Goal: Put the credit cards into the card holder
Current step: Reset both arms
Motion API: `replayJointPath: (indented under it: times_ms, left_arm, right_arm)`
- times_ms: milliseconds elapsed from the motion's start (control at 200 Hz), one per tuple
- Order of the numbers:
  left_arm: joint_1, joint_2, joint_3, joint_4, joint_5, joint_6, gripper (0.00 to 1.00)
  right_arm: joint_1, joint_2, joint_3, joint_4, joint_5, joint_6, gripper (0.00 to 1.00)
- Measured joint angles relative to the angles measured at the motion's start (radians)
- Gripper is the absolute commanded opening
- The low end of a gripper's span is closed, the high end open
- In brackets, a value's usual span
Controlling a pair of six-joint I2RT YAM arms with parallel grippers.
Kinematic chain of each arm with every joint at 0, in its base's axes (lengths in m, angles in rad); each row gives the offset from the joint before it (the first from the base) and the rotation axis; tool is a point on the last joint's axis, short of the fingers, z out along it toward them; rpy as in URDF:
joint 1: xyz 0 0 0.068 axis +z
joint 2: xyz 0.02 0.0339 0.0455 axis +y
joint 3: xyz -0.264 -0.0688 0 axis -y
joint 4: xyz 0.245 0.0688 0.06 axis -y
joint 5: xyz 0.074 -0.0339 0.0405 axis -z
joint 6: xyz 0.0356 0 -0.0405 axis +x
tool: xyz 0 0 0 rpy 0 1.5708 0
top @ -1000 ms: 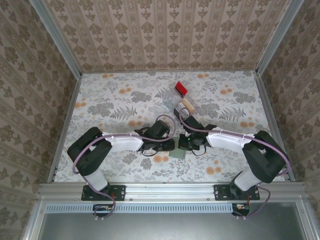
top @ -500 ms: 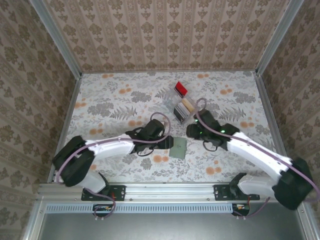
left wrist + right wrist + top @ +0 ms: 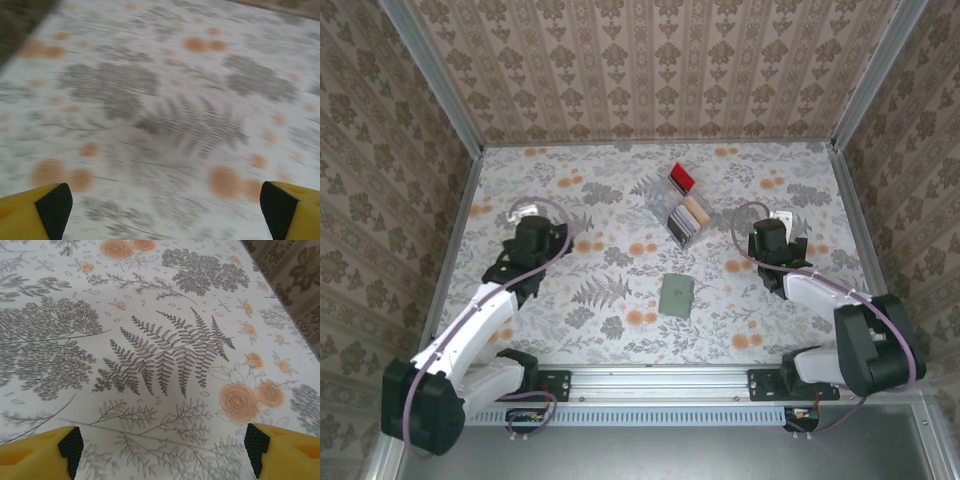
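Card holder [image 3: 676, 295] lies flat at lower centre of the top view. Cards [image 3: 687, 216] stand in the clear tray [image 3: 662, 196] just above it. Left gripper [image 3: 165, 210] and right gripper [image 3: 162, 447] are spread wide, gripping nothing.

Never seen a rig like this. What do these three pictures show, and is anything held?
Two robot arms are bolted at the near edge of a flowered table. The overhead picture looks down on them; the other two come from a camera on each wrist, yellow fingers at the bottom corners. Between the arms lies a flat grey-green card holder. Farther back, a clear tray with a red end holds the credit cards. The left tool and right tool stand open, holding nothing.
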Motion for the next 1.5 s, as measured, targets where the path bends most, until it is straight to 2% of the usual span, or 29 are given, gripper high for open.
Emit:
replayJointPath:
  times_ms: [190,290,375,420,590,830,1045,1500]
  left_arm:
    - [0.147,-0.027,-0.146,0.117,-0.056,0.156,1.00]
    - [0.198,-0.014,-0.208,0.229,-0.060,0.221,1.00]
    - [0.224,0.020,-0.268,0.356,-0.056,0.261,1.00]
    - [0.233,0.049,-0.296,0.427,-0.048,0.282,1.00]
    - [0.253,0.209,-0.330,0.682,0.023,0.360,1.00]
    - [0.258,0.524,-0.325,1.089,0.148,0.468,1.00]
    - [0.313,0.544,-0.291,1.117,0.185,0.467,1.00]
    - [0.313,0.544,-0.283,1.124,0.193,0.467,1.00]
  right_arm:
    - [-0.034,0.052,-0.089,0.370,-0.160,-0.119,0.89]
    - [-0.094,0.151,-0.125,0.577,-0.260,-0.137,0.90]
    - [-0.124,0.195,-0.132,0.602,-0.314,-0.140,0.92]
    - [-0.127,0.197,-0.134,0.620,-0.329,-0.140,0.99]
    - [-0.128,0.197,-0.131,0.666,-0.317,-0.124,1.00]
    - [-0.128,0.197,-0.131,0.687,-0.291,-0.108,1.00]
    - [-0.128,0.197,-0.131,0.691,-0.282,-0.105,1.00]
    - [-0.128,0.197,-0.131,0.691,-0.282,-0.105,1.00]
